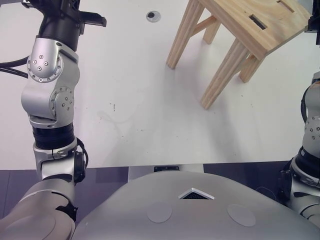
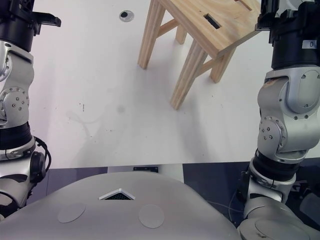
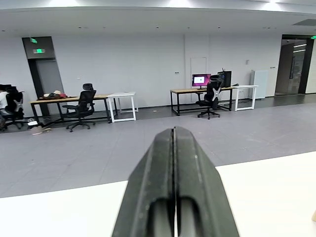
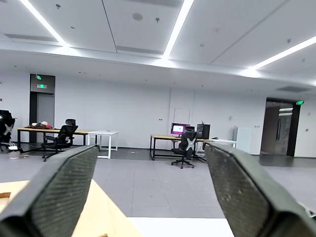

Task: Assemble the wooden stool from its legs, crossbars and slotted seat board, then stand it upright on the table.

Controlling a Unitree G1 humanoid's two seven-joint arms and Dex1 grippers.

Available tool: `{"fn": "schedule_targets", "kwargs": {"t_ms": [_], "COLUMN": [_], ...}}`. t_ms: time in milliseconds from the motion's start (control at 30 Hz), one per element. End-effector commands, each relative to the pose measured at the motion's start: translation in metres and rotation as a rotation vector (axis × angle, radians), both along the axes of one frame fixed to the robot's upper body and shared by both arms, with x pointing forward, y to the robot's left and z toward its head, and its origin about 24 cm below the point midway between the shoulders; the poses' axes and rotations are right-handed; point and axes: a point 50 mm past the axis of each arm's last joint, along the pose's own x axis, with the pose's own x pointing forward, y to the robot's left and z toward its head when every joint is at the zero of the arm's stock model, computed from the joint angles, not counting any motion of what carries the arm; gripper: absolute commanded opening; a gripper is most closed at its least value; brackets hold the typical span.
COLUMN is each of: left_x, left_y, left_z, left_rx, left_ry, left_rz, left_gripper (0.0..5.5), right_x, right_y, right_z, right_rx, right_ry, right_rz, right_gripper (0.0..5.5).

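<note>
1. The wooden stool (image 1: 240, 37) is assembled. It stands on its legs on the white table (image 1: 125, 100), in the upper right of the left eye view.
2. The seat board (image 1: 235, 12) is on top, with a dark slot (image 1: 258, 21) cut through it.
3. The near leg (image 1: 225, 75) and the left leg (image 1: 182, 32) rest their feet on the table surface. A crossbar (image 1: 205, 25) joins legs beneath the seat.
4. The left gripper (image 3: 174, 136) is clenched. Its two fingers (image 3: 153, 177) are pressed flat together with nothing between them.
5. The left arm (image 1: 50, 95) stands at the upper left of the left eye view, well apart from the stool.
6. The right gripper (image 4: 152, 153) is released. Its pads (image 4: 64, 187) are spread wide and grasp nothing.
7. The right arm (image 2: 290, 100) rises at the right edge of the right eye view, just beside the seat board's right corner. Whether the arm touches the corner cannot be told.
8. A small round dark disc (image 1: 153, 16) lies on the table at top centre, left of the stool and apart from it.
</note>
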Motion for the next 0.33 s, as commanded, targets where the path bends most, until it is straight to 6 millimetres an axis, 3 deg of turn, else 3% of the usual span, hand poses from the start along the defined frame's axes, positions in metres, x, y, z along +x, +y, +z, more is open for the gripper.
{"fn": "schedule_targets", "kwargs": {"t_ms": [33, 333], "left_x": [0.004, 0.007], "left_y": [-0.007, 0.0], "left_z": [-0.001, -0.005], "left_rx": [0.014, -0.005], "left_ry": [0.012, 0.007], "left_rz": [-0.032, 0.013], "left_gripper": [0.0, 0.0], "right_x": [0.007, 0.017], "right_y": [-0.005, -0.007], "right_z": [0.0, -0.008], "right_rx": [0.026, 0.005], "right_ry": [0.003, 0.019], "right_rz": [-0.011, -0.027], "right_gripper": [3.9, 3.9]}}
